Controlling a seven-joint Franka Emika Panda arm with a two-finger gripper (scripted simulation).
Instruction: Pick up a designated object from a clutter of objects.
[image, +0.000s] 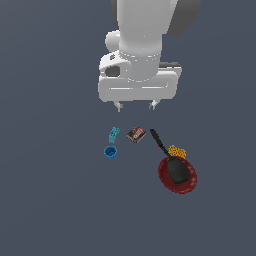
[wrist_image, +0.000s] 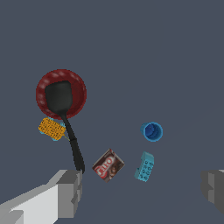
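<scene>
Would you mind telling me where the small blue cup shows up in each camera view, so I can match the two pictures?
Exterior view: the small blue cup sits left of centre, just below the teal studded block.
Wrist view: the cup is right of centre, with the block beside it.
Shared landmark: the red plate holding the black spatula's blade.

We see a plain dark grey surface (image: 50, 200) with no visible edges. On it stand a small blue cup (image: 110, 152), a teal studded block (image: 114, 134) just beside it, a dark brown box (image: 136, 134), an orange-yellow piece (image: 177, 151) and a red round plate (image: 187, 186), on which a black spatula (image: 177, 171) has its blade.
</scene>
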